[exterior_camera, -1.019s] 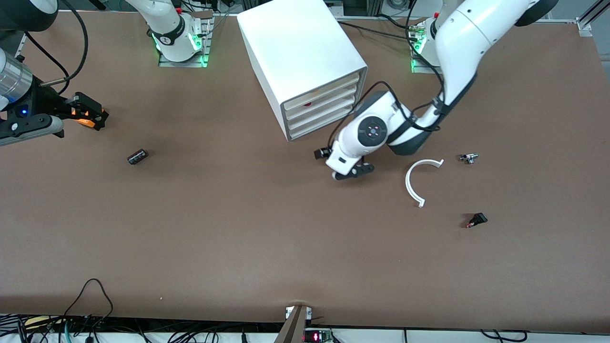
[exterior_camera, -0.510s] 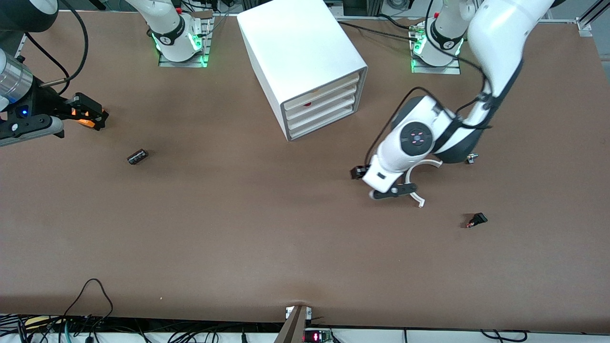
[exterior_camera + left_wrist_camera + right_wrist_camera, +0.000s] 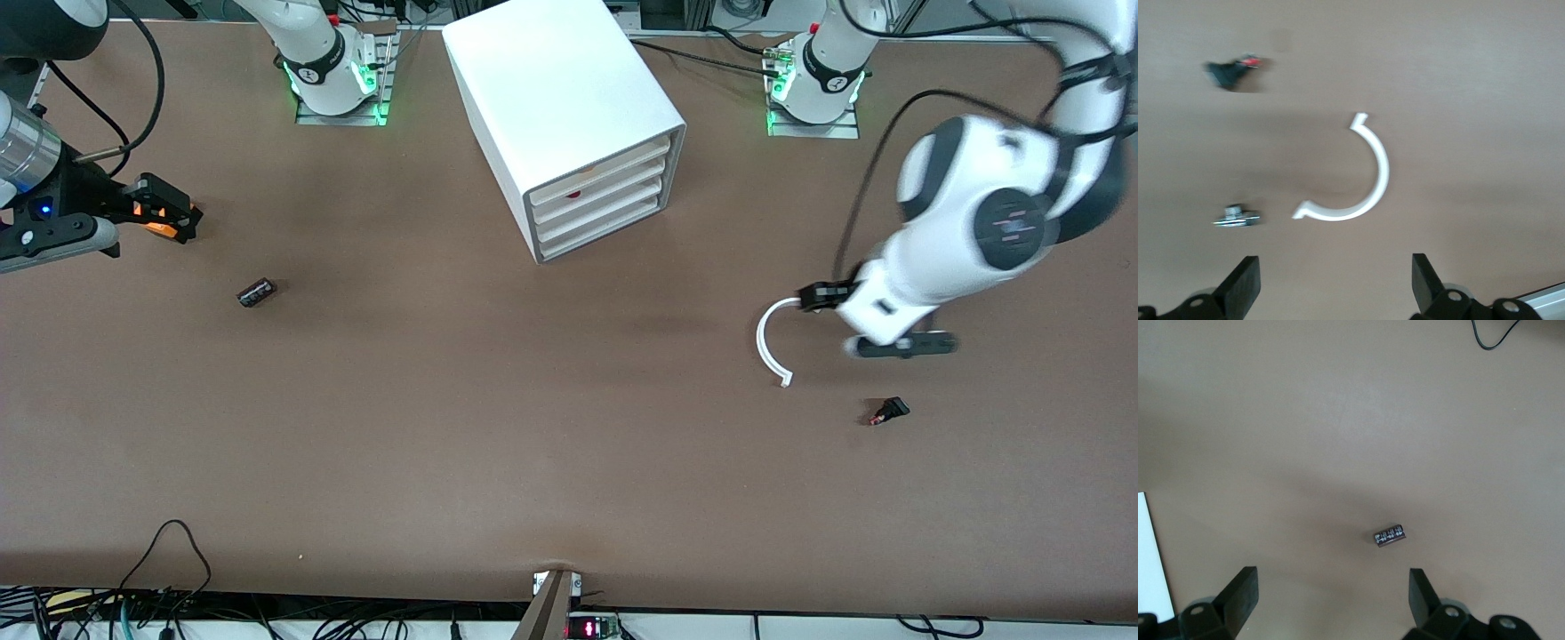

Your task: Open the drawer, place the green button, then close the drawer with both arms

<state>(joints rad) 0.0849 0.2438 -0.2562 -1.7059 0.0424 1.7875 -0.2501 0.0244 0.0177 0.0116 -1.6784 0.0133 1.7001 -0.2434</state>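
The white cabinet [image 3: 569, 107] stands near the robots' bases with all its drawers flush. The drawer [image 3: 600, 216] sits just under the one with a red dot. The button [image 3: 889, 411], a small black blocky piece with a red bit at one end, lies at the left arm's end of the table, also seen at button [image 3: 1231, 70]. My left gripper [image 3: 902, 345] hangs open and empty over the table between a white arc and the button, with its fingertips [image 3: 1245, 287] wide apart. My right gripper [image 3: 169, 212] waits open and empty at the right arm's end, left gripper [image 3: 1335, 287] and right gripper [image 3: 1331, 600] both showing bare table between the jaws.
A white half-ring [image 3: 769, 342] lies beside the left gripper, half-ring [image 3: 1358, 173]. A small metal part [image 3: 1236, 217] lies near it. A dark cylinder [image 3: 256, 292] lies near the right gripper, cylinder [image 3: 1390, 536]. An orange bit [image 3: 160, 228] shows under the right gripper.
The left arm has swung away from the cabinet's front, across the white half-ring, toward the left arm's end of the table. Its gripper stayed open. The right arm has not moved.
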